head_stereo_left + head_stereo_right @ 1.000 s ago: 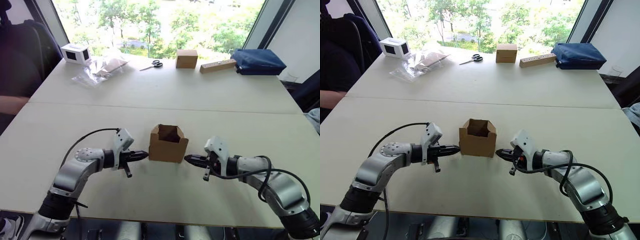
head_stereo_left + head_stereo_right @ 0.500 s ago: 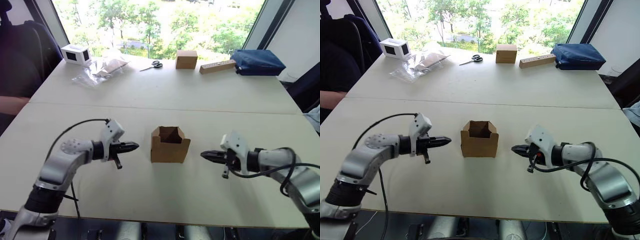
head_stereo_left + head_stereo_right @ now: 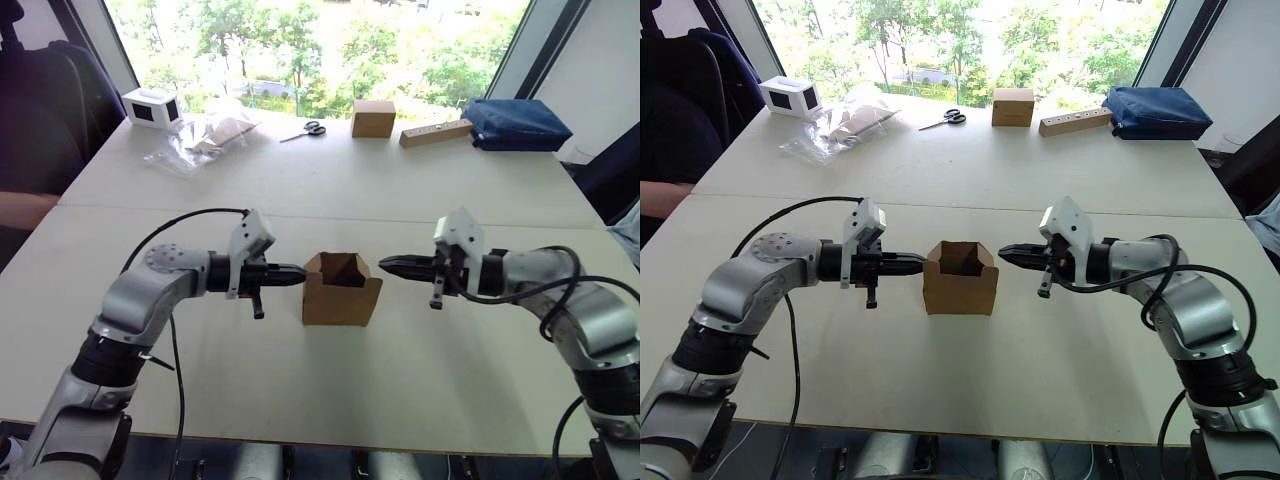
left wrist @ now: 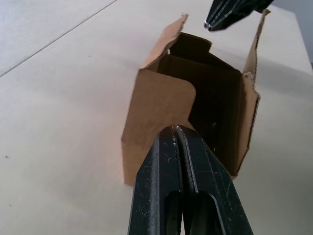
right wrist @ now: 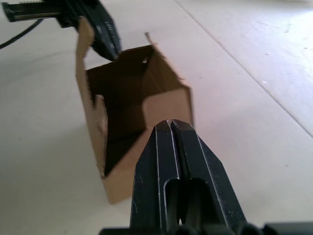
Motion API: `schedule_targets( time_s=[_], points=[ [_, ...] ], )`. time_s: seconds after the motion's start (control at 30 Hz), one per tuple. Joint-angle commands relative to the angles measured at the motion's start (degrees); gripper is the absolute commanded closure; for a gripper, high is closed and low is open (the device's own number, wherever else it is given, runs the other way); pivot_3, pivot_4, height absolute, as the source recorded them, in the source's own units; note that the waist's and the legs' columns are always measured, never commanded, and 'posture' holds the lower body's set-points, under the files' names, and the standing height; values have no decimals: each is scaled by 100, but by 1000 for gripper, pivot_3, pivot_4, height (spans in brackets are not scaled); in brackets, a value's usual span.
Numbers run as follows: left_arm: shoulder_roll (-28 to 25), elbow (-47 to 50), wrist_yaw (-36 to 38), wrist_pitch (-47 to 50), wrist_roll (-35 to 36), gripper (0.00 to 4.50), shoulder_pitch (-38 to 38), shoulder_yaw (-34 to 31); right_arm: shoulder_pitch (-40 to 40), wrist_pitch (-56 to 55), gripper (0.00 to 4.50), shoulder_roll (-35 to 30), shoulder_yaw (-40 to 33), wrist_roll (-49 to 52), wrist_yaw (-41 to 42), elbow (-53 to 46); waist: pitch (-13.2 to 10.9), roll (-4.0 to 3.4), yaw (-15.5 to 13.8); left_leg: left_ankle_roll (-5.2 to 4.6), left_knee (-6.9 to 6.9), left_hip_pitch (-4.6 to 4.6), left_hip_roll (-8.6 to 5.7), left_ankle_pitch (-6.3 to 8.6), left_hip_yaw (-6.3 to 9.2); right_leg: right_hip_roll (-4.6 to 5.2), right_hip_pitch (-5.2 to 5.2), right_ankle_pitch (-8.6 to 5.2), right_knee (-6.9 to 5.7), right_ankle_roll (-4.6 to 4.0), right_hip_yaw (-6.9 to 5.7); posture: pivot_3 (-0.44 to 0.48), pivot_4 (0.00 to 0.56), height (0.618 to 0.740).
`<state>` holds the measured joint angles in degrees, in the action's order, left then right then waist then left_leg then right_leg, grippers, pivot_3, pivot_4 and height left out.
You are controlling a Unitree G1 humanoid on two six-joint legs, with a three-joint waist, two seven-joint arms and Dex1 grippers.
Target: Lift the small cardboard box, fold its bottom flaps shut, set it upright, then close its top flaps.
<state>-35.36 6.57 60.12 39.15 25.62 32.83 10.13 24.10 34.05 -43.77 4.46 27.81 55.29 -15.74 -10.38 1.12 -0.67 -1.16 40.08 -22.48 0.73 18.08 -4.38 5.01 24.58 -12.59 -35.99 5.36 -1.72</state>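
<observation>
- The small cardboard box (image 3: 342, 290) stands upright on the near half of the table (image 3: 300, 180), its top flaps (image 3: 340, 266) still standing open.
- At its 9 o'clock, the left gripper (image 3: 298, 272) points at the box's upper edge, fingers clenched together, holding nothing.
- At its 3 o'clock, the right gripper (image 3: 385, 264) does the same, pinched closed and empty.
- Far off at 12 o'clock sit a blockier brown box (image 3: 373, 117) and scissors (image 3: 307, 129).

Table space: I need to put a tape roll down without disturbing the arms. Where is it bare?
The broad middle strip is bare, between the small cardboard box and the scissors and blocky brown box along the far edge. The near edge below the box is bare too. It is crowded beside the box, where the left gripper and right gripper point in.
</observation>
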Motion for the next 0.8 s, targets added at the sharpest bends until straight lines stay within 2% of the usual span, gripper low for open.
schedule_targets(
  time_s=[0.03,0.43,0.63,0.8],
  points=[
    [86,-196,97,-332,-210,4432,109,151,180,-212,4500,147,106,-163,30,44,0,0,2,0,0,0,0,0,0,0,0,0,1,0,0,0,150,740],
    [224,-495,331,-751,-570,4432,221,356,219,-456,4500,457,388,-520,144,313,0,0,-6,0,0,-1,-1,0,0,3,0,0,0,0,-1,0,150,740],
    [139,-225,499,-515,-190,4432,441,-50,192,-480,4500,442,277,-541,180,325,0,0,6,0,0,-1,-1,0,1,3,0,0,1,0,-1,0,150,740],
    [209,-225,486,-504,-178,4432,570,18,181,-454,4500,451,126,-471,141,328,-1,0,9,0,0,0,1,0,2,1,1,0,0,0,-1,0,150,740]
  ],
)
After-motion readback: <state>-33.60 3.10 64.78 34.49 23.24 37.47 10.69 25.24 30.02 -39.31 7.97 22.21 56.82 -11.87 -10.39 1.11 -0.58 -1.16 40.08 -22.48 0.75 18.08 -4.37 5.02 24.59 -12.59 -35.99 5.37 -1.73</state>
